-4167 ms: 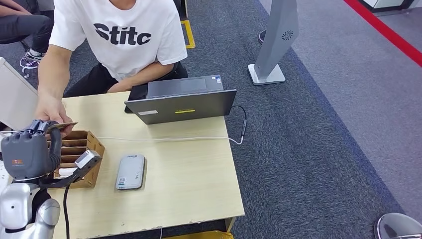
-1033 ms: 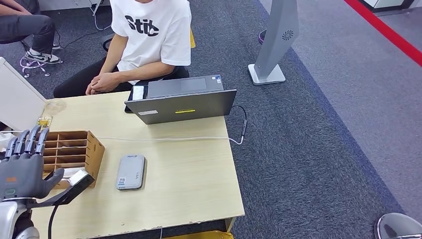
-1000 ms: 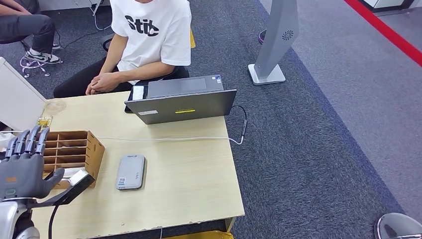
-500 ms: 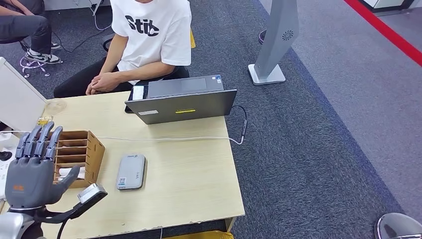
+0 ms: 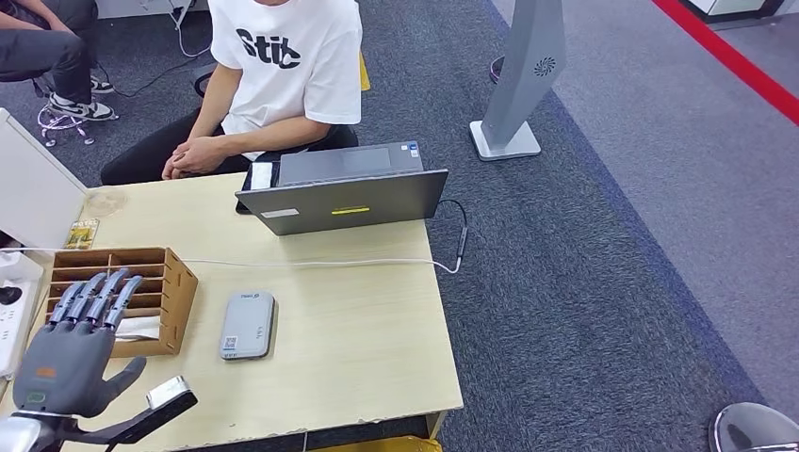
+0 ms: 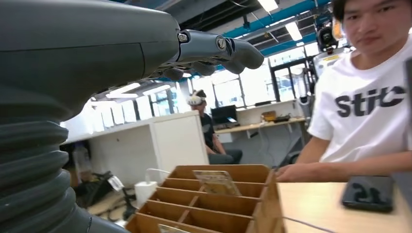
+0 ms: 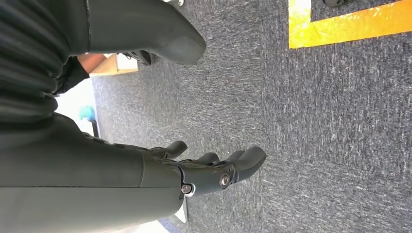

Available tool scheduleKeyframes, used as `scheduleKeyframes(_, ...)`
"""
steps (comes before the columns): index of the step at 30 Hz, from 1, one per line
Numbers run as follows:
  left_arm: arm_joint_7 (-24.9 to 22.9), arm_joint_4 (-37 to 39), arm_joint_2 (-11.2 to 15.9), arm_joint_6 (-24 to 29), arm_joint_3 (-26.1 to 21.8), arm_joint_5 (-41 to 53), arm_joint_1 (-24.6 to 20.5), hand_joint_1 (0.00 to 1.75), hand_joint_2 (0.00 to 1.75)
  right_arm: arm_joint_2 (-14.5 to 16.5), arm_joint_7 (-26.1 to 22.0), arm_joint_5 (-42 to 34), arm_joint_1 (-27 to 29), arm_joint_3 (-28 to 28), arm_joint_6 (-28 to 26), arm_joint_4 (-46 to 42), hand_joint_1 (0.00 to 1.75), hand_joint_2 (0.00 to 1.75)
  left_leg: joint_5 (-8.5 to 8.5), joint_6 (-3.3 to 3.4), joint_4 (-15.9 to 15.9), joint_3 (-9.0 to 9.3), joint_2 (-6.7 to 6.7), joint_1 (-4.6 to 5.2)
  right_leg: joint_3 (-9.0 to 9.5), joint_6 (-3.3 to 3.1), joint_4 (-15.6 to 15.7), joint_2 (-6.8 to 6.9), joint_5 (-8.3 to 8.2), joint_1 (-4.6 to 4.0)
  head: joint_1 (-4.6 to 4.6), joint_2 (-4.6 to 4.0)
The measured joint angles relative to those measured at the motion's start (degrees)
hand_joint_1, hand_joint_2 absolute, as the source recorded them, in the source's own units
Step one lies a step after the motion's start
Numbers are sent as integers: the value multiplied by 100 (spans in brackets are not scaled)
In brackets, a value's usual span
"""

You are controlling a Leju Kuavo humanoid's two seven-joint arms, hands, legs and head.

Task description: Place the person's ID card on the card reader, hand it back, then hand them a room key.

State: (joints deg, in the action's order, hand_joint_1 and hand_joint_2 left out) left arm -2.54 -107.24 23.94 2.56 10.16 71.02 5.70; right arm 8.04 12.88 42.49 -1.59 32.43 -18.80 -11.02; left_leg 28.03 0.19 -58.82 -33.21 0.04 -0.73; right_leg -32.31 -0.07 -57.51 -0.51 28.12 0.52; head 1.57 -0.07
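card reader [image 5: 247,325] | flat on table [image 5: 377,320] | long axis toward person [image 5: 283,66]

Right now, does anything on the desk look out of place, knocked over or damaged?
Nothing stands out. The card reader lies flat on the desk, the wooden organizer stands upright, and the left hand is empty.

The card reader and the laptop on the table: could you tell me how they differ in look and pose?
The card reader is a small, light grey slab with rounded corners lying flat, while the laptop is much larger, darker grey and stands open, its lid raised with the back towards the robot. The laptop sits at the table's far edge by the person; the card reader lies nearer, beside the cardboard organiser. Both rest on the wooden table.
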Motion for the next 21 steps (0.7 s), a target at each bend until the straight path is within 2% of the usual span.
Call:
scheduleKeyframes(7,-229,36,32,-110,-143,277,17,0,175,33,-5,75,0,89,9,0,0,175,0,1,-1,-1,-1,6,2,1,1,2,-1,2,0,0)
scheduleKeyframes(10,-232,96,49,-191,-208,225,17,0,175,35,-4,106,-1,98,21,0,0,175,0,1,-2,0,-1,6,2,1,1,3,-1,2,1,0)
scheduleKeyframes(15,-237,329,122,-619,-273,150,7,0,175,35,20,176,-1,100,36,0,0,175,0,1,-2,1,-1,3,0,1,1,2,0,3,0,0)
scheduleKeyframes(21,-155,629,144,-683,-273,64,-22,0,175,35,17,193,-3,114,45,-2,0,175,0,0,-1,0,-1,2,0,1,1,1,0,3,0,0)
